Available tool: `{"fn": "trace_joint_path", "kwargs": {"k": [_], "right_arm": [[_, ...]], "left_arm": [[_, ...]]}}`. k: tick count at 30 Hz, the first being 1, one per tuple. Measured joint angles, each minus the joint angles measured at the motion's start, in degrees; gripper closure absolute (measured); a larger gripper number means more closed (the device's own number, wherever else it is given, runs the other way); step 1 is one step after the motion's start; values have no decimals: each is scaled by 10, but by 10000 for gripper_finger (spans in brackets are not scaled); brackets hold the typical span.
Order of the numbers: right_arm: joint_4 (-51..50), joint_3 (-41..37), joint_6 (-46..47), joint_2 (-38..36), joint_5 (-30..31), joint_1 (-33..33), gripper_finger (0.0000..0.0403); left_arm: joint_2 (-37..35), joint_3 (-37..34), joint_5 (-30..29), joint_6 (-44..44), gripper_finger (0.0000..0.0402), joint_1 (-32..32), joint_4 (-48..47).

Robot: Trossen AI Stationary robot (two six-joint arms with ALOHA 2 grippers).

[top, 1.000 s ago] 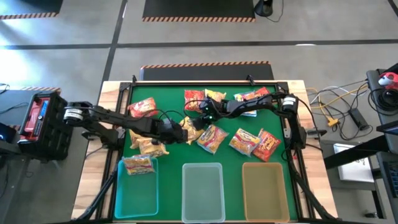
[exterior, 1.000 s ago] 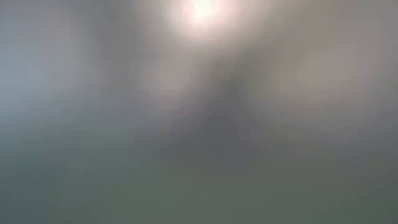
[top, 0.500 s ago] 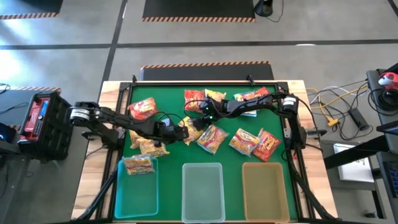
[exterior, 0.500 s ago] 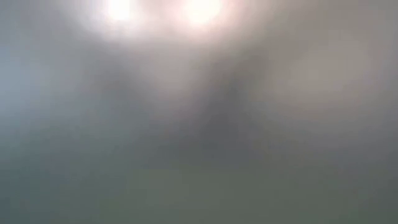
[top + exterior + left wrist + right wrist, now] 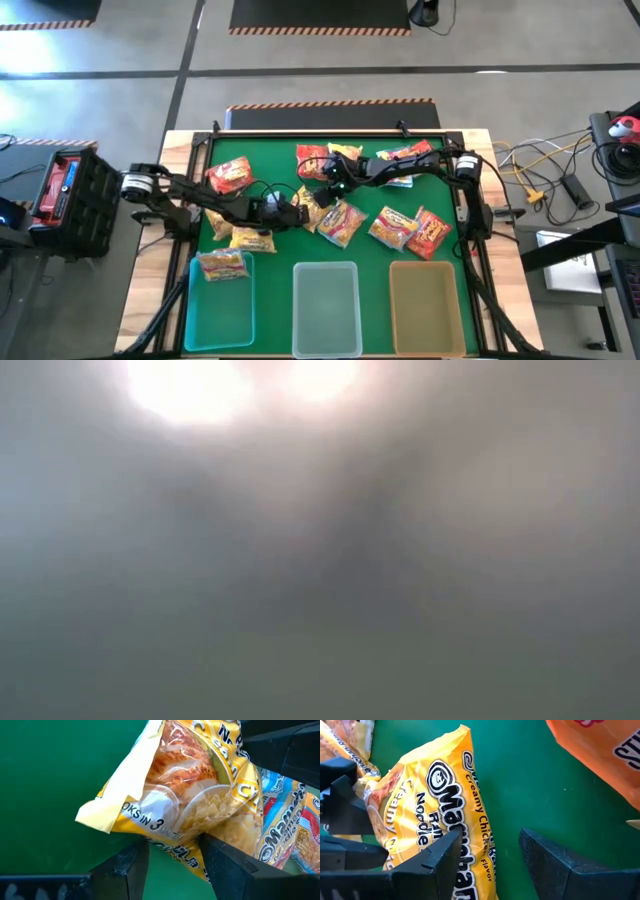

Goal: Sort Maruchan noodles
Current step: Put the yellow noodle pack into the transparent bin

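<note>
Your left gripper (image 5: 172, 855) sits at the middle of the green mat with its fingers part open around the near end of the yellow noodle packet (image 5: 185, 795), whose long axis runs straight away from it. The right gripper (image 5: 487, 851), also part open, sits just past the packet's far side, so the left is the nearer tool.

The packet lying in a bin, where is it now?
In the high view, one noodle packet lies in the far end of the left bin, on the table's left side, just nearer the camera's bottom edge than the left gripper.
</note>
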Motion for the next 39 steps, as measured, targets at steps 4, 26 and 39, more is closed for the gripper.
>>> {"fn": "trace_joint_path", "kwargs": {"k": [4, 26, 39], "right_arm": [[-2, 0, 0, 0, -24, 0, 204], [-109, -2, -52, -34, -55, 3, 205], [-122, -2, -68, -38, -51, 4, 204]], "left_arm": [[0, 0, -10, 4, 240, 0, 7], [0, -2, -2, 59, 174, 1, 54], [-2, 4, -44, 78, 173, -10, 117]]}}
